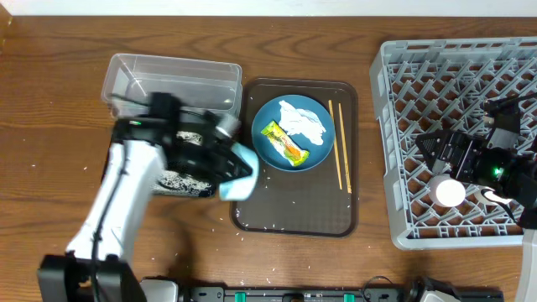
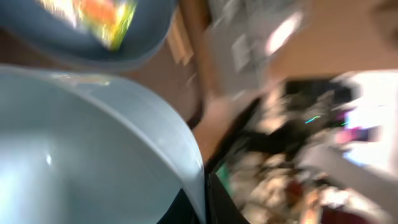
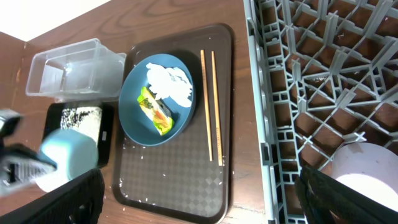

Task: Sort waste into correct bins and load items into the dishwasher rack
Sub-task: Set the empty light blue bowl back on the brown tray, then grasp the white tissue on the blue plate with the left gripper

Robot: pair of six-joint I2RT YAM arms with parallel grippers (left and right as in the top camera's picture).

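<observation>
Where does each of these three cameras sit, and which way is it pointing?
Overhead: above the table, looking straight down; both arms show.
Left wrist: on the left gripper, pressed close to the bowl it holds; blurred.
Right wrist: above the rack, facing the brown tray; its open fingers frame the bottom.
Shared: all three show the blue plate.

Open from above over the blue plate (image 1: 317, 149) and chopsticks (image 1: 339, 155). Blocked along the brown tray's (image 1: 294, 201) left edge by the left arm (image 1: 126, 184) and its bowl (image 1: 237, 172). Crowded at the rack's (image 1: 419, 92) near side by the right arm (image 1: 495, 159) and white cup (image 1: 447, 191); free across the far cells.
</observation>
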